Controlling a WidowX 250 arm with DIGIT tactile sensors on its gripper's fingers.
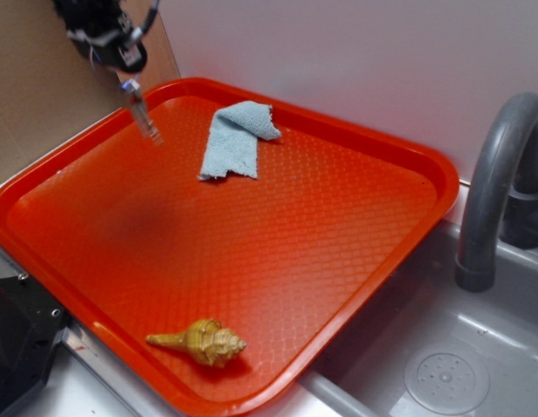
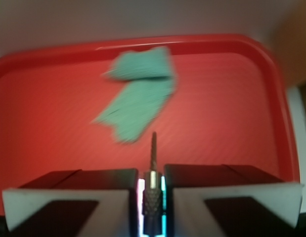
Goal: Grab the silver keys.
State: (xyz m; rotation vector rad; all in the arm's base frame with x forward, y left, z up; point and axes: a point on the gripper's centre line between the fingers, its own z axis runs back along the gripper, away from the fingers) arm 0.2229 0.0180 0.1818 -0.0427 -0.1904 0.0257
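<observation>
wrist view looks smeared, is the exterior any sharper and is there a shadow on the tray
Wrist view: motion-blurred throughout, the blue cloth smeared, the gripper shut on the silver keys somewhat crisper. Exterior view: sharper, the seashell and tray texture clear; a soft dark shadow sits on the tray's left part, and the keys look slightly blurred.

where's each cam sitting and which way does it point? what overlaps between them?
Exterior: off the robot, above the near corner of the red tray, looking down across it toward the wall; shows the gripper at top left, the silver keys hanging from it.
Wrist: behind the gripper, looking past its fingers, shut on the keys, toward the far rim.
Shared: tray, keys, blue cloth. The seashell and sink show only in the exterior view.
</observation>
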